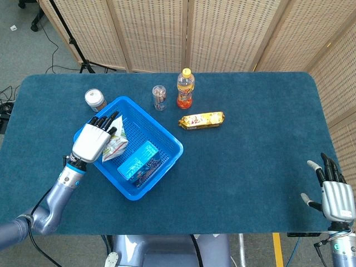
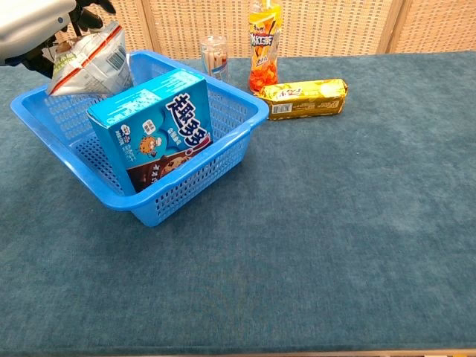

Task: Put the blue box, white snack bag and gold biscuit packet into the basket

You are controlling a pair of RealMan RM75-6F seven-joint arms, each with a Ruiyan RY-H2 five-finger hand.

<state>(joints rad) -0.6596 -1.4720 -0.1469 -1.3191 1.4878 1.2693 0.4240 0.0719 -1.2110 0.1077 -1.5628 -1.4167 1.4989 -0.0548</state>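
Observation:
The blue basket sits left of centre on the table, with the blue box leaning inside it. My left hand holds the white snack bag over the basket's left part, behind the box. The gold biscuit packet lies on the cloth to the right of the basket. At the table's front right corner my right hand is open and holds nothing; the chest view does not show it.
Behind the basket stand an orange drink bottle, a clear cup of sticks and a small lidded jar. Folding screens close off the far side. The table's right edge runs beside my right hand.

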